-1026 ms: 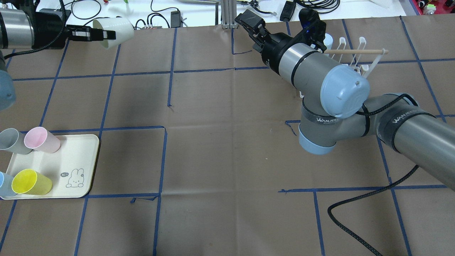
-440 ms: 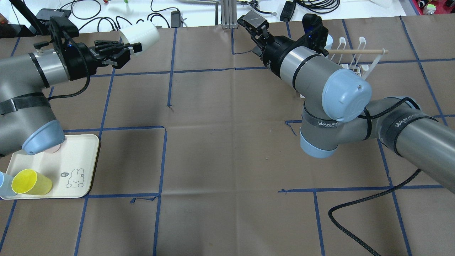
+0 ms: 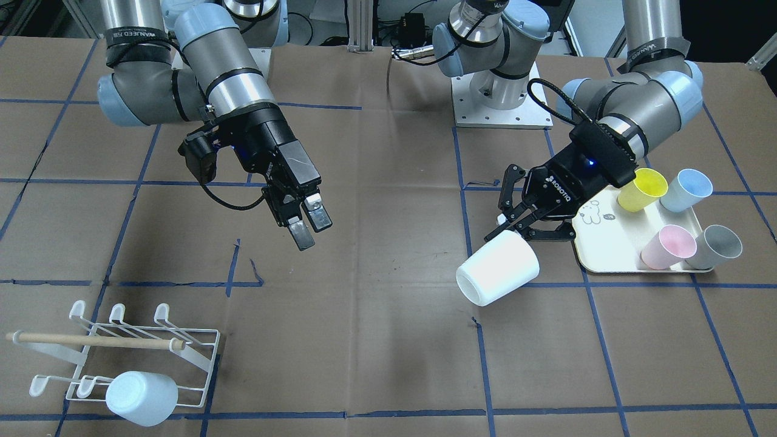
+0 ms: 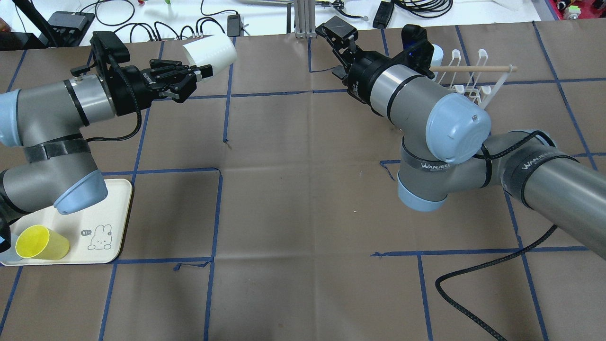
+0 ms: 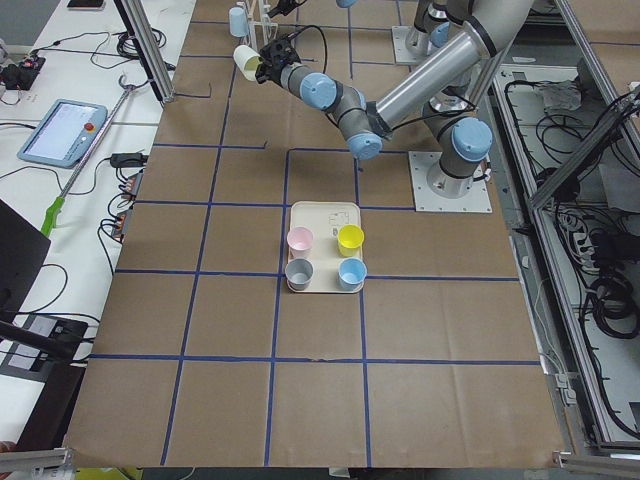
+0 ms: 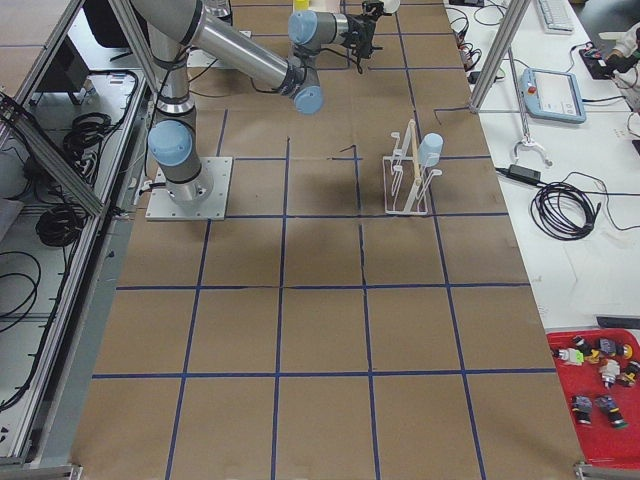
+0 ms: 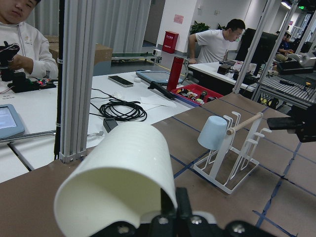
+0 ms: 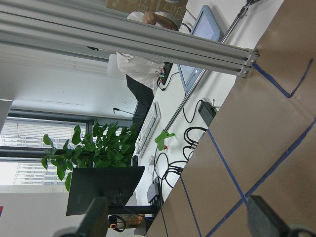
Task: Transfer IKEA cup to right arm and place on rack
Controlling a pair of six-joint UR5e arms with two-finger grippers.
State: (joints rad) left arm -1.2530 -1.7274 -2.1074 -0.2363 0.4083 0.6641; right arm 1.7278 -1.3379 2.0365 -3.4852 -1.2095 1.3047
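Left claw (image 3: 515,229) clenched on white cup (image 3: 498,269) at rim, base pointing out. Right gripper (image 3: 309,224) spread, well apart. Best: feed base between right fingers (image 3: 301,234); release only after firm clamp.

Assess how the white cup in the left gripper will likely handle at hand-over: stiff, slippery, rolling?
The white cup is probably light and stiff: the left gripper holds it sideways by one end without visible denting. Its smooth tapered wall may slip under a loose pinch. Being round, it would likely roll if dropped on the table.
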